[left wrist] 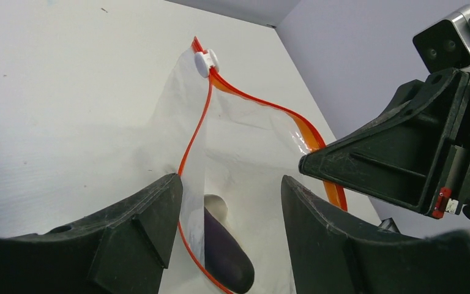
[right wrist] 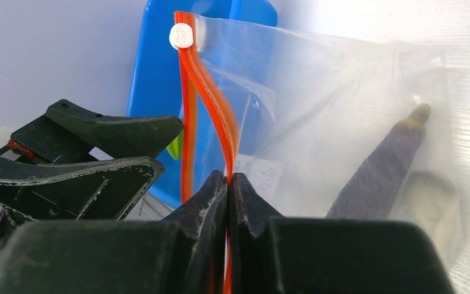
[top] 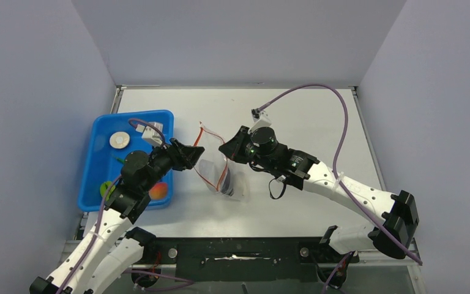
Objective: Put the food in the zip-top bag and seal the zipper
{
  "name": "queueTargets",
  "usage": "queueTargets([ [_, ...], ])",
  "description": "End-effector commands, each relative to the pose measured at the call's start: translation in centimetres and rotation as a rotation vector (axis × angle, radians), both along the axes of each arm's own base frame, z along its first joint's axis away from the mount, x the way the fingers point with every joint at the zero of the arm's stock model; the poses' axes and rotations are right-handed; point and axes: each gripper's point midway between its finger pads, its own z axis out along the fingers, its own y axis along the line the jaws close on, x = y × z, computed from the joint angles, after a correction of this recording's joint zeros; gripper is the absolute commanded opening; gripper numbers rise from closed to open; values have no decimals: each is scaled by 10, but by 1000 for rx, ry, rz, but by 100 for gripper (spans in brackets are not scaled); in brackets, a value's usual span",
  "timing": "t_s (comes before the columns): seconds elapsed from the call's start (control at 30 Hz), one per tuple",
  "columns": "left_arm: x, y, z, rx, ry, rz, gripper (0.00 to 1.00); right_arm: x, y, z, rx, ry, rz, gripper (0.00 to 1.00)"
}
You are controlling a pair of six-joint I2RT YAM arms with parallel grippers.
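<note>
The zip-top bag point(top: 211, 168) hangs from the right gripper over the white table point(top: 294, 116) just to the right of the blue tray point(top: 101, 153), with its mouth turned upward and gaping. Its zipper point(right wrist: 210, 92) is the long axis here. It runs from the far side of the table to the near side, roughly parallel to the tray's right wall, and the white slider point(left wrist: 205, 61) is parked at the far end, so the whole mouth is unsealed. The closed bottom points down toward the table.

A long dark purple toy food point(right wrist: 376, 177) is already inside, lying lengthways down the bag with its stem tip toward the bottom. There is a pale shape beside it that I cannot identify.

The right gripper point(right wrist: 228, 179) is on the side of the bag away from the tray. Its jaws are pressed together on the far lip of the zipper and lift it off the table. I judge this is meant to hold the mouth open upward for loading.

The left gripper point(left wrist: 231, 184) reaches from over the tray's right edge to the mouth with its jaws apart, clamping nothing. The other lip of the zipper passes close to one finger, but I cannot tell whether they touch.

The pale disc point(top: 120, 140), the lime-green fruit point(top: 106, 188) and the orange-red fruit point(top: 159, 192) lie in the tray, not yet bagged.
</note>
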Motion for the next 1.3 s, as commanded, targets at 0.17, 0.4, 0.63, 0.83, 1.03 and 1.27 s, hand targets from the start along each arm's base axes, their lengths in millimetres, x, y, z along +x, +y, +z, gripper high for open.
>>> queueTargets([
  [0.17, 2, 5, 7, 14, 9, 35, 59, 5, -14, 29, 43, -82, -41, 0],
  [0.4, 4, -2, -4, 17, 46, 7, 56, 4, -16, 26, 35, -82, -44, 0],
  [0.63, 4, -6, 2, -3, 44, -12, 5, 7, -24, 22, 8, -95, -62, 0],
  [0.83, -4, -21, 30, -117, -2, -99, 0, 11, -33, 3, -73, -93, -87, 0],
  [1.03, 2, -22, 14, -76, 44, -85, 22, 8, -38, 5, -82, -103, -82, 0],
  [1.27, 14, 0, 16, 29, 64, 41, 56, 5, -50, 14, -109, -153, -82, 0],
])
